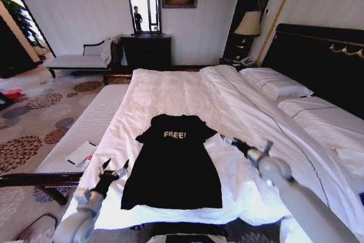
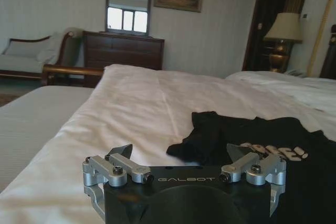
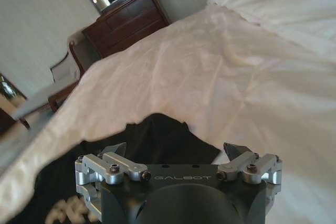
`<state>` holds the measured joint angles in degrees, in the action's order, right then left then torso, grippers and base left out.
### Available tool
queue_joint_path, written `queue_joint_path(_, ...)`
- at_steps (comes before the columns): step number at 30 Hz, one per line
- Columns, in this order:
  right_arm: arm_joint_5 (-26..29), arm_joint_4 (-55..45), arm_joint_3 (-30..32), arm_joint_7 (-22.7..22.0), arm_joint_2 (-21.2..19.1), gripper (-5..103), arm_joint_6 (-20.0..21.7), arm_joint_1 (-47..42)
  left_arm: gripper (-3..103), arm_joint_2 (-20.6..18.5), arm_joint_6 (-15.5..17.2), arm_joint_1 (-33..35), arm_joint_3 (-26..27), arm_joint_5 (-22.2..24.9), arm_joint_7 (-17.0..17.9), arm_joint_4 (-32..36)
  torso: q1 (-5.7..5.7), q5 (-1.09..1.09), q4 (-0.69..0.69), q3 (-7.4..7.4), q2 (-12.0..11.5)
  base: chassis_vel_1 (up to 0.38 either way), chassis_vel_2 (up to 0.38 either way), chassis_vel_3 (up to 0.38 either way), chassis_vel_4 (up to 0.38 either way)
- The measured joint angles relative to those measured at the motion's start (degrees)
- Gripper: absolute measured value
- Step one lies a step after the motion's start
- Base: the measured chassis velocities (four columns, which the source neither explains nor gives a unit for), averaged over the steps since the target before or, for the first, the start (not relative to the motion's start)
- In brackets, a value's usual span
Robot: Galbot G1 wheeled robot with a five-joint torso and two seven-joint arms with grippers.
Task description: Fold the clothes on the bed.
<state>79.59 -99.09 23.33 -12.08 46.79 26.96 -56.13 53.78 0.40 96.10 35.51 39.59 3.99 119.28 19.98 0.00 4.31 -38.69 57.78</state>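
Lying flat: soft black T-shirt [image 1: 172, 169]

A hotel-style bedroom is showing here: a large white-dressed bed [image 1: 187, 95] with tall dark headboard [image 1: 318, 61], a dark wooden dresser [image 1: 147, 50] under a framed mirror [image 1: 143, 4], a shaded bedside lamp [image 1: 248, 25], and flower-patterned carpet [image 1: 40, 118].

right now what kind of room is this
Most likely a hotel bedroom: a large bed with white bedding and a dark headboard, a bedside lamp, and a dark dresser under a mirror.
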Motion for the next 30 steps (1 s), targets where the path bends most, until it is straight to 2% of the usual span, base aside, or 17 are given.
queue_joint_path(3, 6.8, 5.2, -1.2, -1.8, 1.6, 100, 3.8, 5.9, 100, -2.0, 0.9, -2.5, -0.9, 1.5, -0.4, -1.0, -0.01, 0.02, 0.0, 0.0, 0.0, 0.0, 0.0, 0.0, 0.0)
queue_joint_path(7, 8.6, 12.5, -2.4, -2.1, 3.4, 100, 6.7, 11.6, 100, -2.8, 1.5, -4.2, -1.9, 2.2, -0.4, -1.9, -0.01, -0.01, 0.0, 0.01, 0.0, 0.0, 0.0, 0.0, 0.0)
queue_joint_path(13, 8.1, 20.8, -3.1, -1.5, 6.0, 100, 9.8, 17.0, 100, -2.1, 1.8, -4.1, -3.1, 1.5, -0.3, -2.0, -0.01, 0.01, -0.01, 0.01, 0.0, 0.0, 0.0, 0.0, 0.0)
queue_joint_path(20, 6.1, 24.2, -3.0, -0.7, 8.3, 100, 12.7, 18.5, 100, -1.9, 1.7, -3.3, -4.0, 0.5, -0.2, -2.1, -0.03, 0.01, 0.0, 0.01, 0.0, 0.0, 0.0, 0.0, 0.0)
queue_joint_path(30, 2.6, 26.7, -3.0, 0.2, 10.3, 100, 13.3, 18.1, 100, -1.6, 1.5, -2.4, -3.7, 0.1, -0.1, -2.1, -0.03, 0.0, 0.0, 0.02, 0.0, 0.0, 0.0, 0.0, 0.0)
